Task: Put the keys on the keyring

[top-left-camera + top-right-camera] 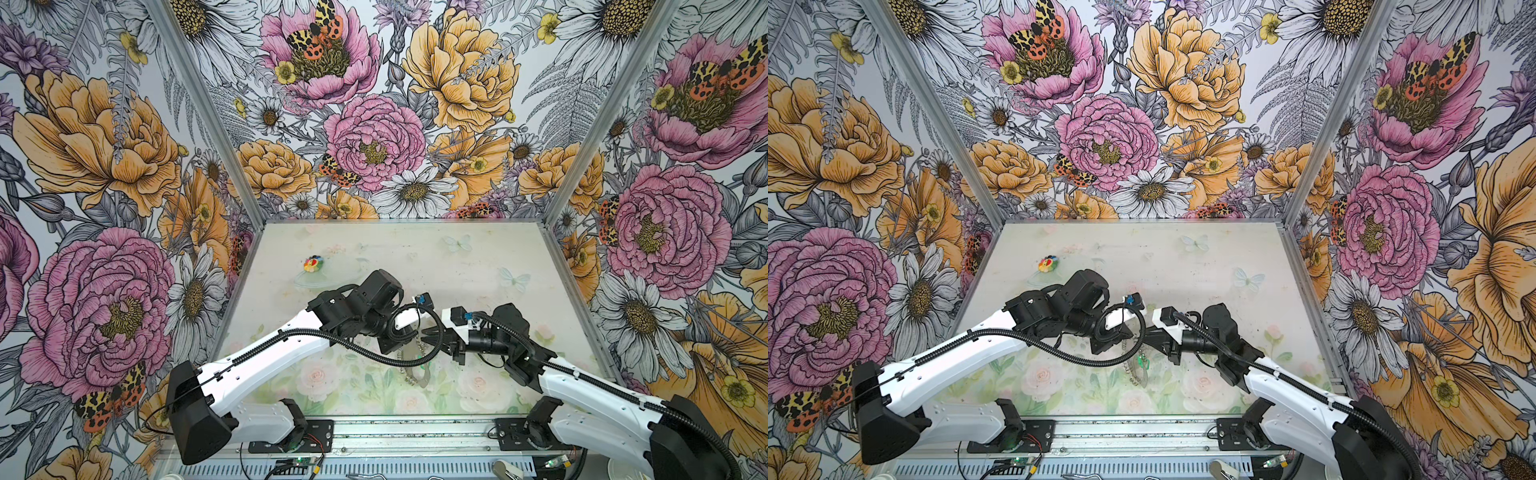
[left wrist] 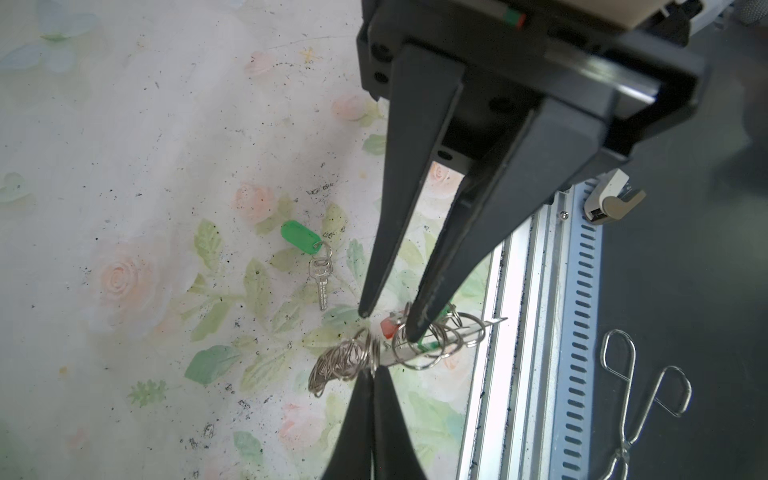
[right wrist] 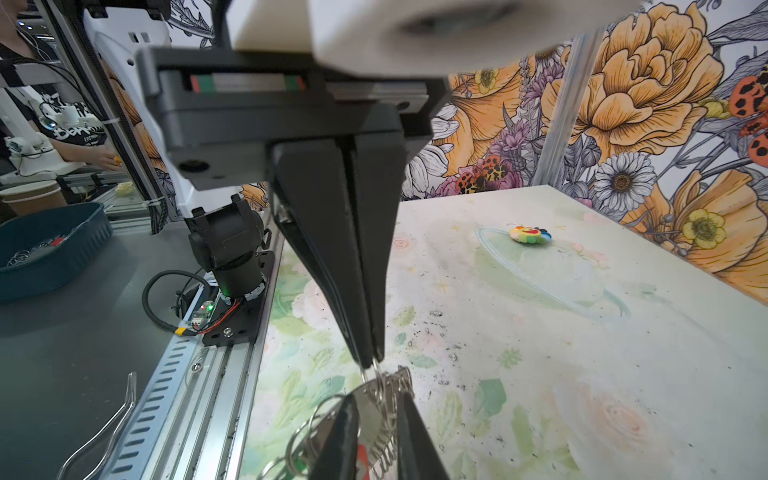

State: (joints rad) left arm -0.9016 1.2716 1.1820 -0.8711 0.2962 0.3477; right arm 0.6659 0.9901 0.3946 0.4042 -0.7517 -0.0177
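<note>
We see the floral-printed table [image 1: 457, 257] filling the floor of the booth, and over its near middle the two arms meet tip to tip. The left gripper [image 3: 370, 361] is fully closed, its tips pinching one of the wire loops on the edge of the keyring [image 3: 370, 409]. The right gripper [image 2: 386, 324] faces it with its jaws standing a little apart, one finger on each side of the band (whether either pad actually presses on the metal we cannot tell). Wire tongs [image 2: 648, 386] lie on the dark surface past the rail at the table's near edge, apart from both arms. The keyring, a flat grey band fringed with silver loops, sits between the two grippers near the front of the table in both top views; we cannot tell if its lower end touches the table. The round multicoloured toy [image 1: 312, 264] rests far back on the left, well apart from everything else. One key [image 2: 321, 278] lies flat on the table near the keyring but not touching it, joined by a small ring to its green tag [image 2: 297, 237]. A second bit of green [image 2: 428, 345] and a red tab [image 2: 388, 328] show among the loops beside the right finger, too tangled for us to say what they hang from
</note>
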